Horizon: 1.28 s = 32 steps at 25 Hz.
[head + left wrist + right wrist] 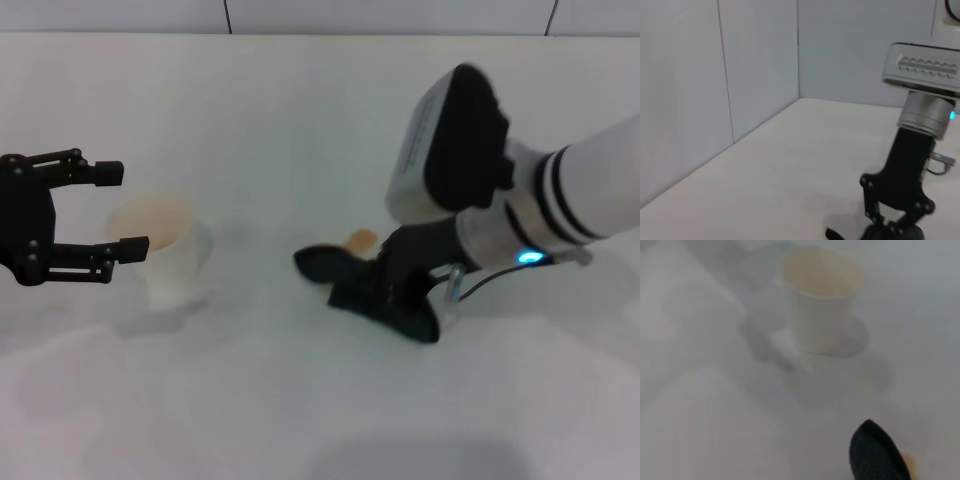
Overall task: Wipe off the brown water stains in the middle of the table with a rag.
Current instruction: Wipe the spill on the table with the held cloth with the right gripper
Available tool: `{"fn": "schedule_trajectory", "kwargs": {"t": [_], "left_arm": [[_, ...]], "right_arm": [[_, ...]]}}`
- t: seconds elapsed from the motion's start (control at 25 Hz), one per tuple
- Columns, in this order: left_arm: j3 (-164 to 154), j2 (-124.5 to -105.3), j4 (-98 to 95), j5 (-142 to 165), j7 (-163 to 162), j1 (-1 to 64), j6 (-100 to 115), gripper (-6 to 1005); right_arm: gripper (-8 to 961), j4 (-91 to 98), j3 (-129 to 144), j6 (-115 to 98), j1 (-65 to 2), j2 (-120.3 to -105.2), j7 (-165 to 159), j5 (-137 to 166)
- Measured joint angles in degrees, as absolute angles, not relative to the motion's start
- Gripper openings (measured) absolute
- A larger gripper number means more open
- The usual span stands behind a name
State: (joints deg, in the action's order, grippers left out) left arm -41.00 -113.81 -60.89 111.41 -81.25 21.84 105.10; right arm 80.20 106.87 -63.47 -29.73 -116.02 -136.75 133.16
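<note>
A small orange-brown stain (361, 240) lies on the white table (300, 120), mostly covered by the black rag (330, 268), with only its far edge showing. My right gripper (388, 285) is shut on the rag and presses it on the table over the stain. The left wrist view shows this gripper (893, 226) from farther off, pointing down into the rag (832, 233). In the right wrist view a tip of the rag (876, 452) and a bit of stain (908, 460) show. My left gripper (122, 210) is open and empty at the far left.
A white paper cup (165, 250) with a pale orange inside stands upright just right of my left gripper's fingertips, well left of the rag. It also shows in the right wrist view (820, 300). Grey wall panels (715, 75) stand behind the table's far edge.
</note>
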Motion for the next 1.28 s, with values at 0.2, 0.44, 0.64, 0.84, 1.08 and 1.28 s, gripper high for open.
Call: {"fn": "schedule_trajectory", "kwargs": {"t": [0.2,0.44,0.64,0.84,1.08,1.28], "left_arm": [[-40.88,-114.25,-61.2,111.37,-81.2,21.54,105.11,880],[-40.83,-114.8,-61.24,111.35,-80.06,21.13,105.12,880],[-40.78,-114.95,-61.26,111.24,-79.98,20.97,105.12,880],[-40.78,-115.17,-61.26,111.23,-79.55,20.56,105.11,880],[-40.78,-115.58,-61.12,111.19,-79.18,20.47,105.02,880],[-40.78,-115.98,-61.06,111.17,-79.13,20.43,104.51,880]], "right_arm": [[94,80.26,110.02,-61.61,-29.37,-116.02,-136.82,131.66],[95,77.92,110.47,-57.96,-30.4,-116.01,-136.84,131.62],[95,74.88,110.04,-55.29,-32.4,-116.01,-137.23,132.07],[94,70.87,109.0,-52.35,-35.01,-115.92,-137.58,132.38],[94,66.47,105.99,-49.03,-37.13,-115.7,-137.06,134.46],[93,64.22,103.1,-47.31,-37.4,-115.81,-137.29,136.67]]}}
